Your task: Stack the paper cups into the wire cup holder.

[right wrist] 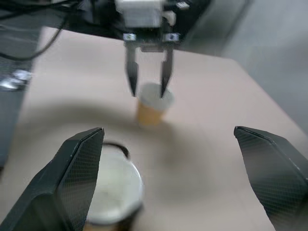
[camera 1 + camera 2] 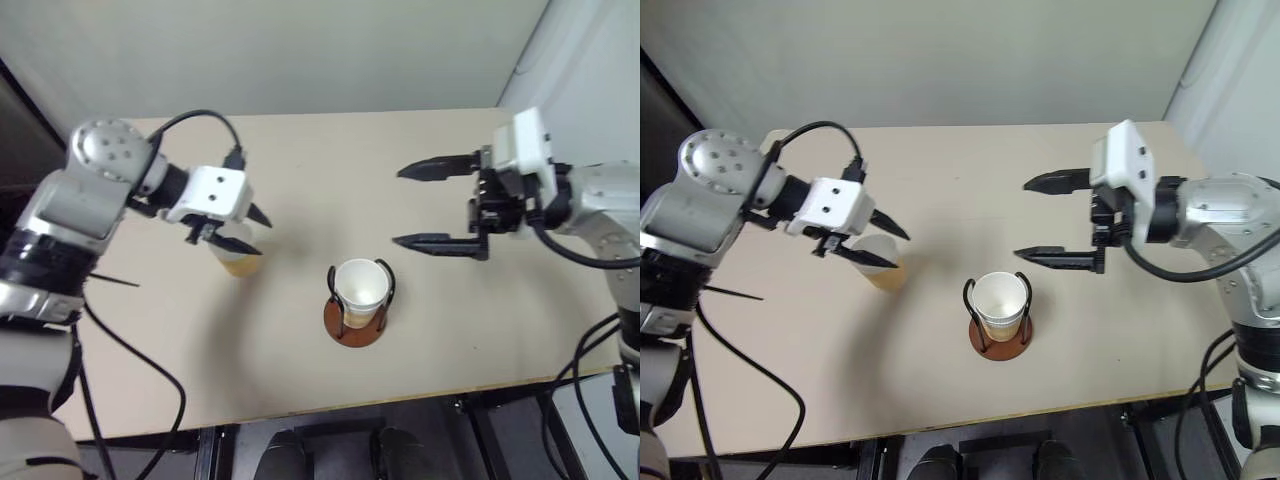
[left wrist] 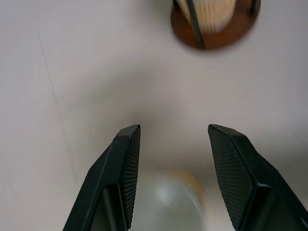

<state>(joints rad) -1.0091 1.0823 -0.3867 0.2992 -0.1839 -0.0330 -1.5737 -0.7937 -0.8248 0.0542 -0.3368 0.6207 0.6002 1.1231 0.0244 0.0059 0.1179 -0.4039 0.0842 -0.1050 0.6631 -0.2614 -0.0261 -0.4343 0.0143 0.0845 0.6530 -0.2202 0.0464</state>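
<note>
One cup (image 2: 998, 303) sat in the holder (image 2: 1000, 335) at centre frame; my left hand (image 2: 880, 247), part open, was above another cup (image 2: 880, 262), needing descent before closure; right hand (image 2: 1048, 219) gaped empty.

Prob. lab – bare table (image 2: 300, 380), cables (image 2: 130, 360).

Head pair overhead; wrist views close, both on table (image 2: 300, 170).

One paper cup (image 2: 999, 303) sits in the wire cup holder (image 2: 1001, 337); another cup (image 2: 883, 266) stands apart.
</note>
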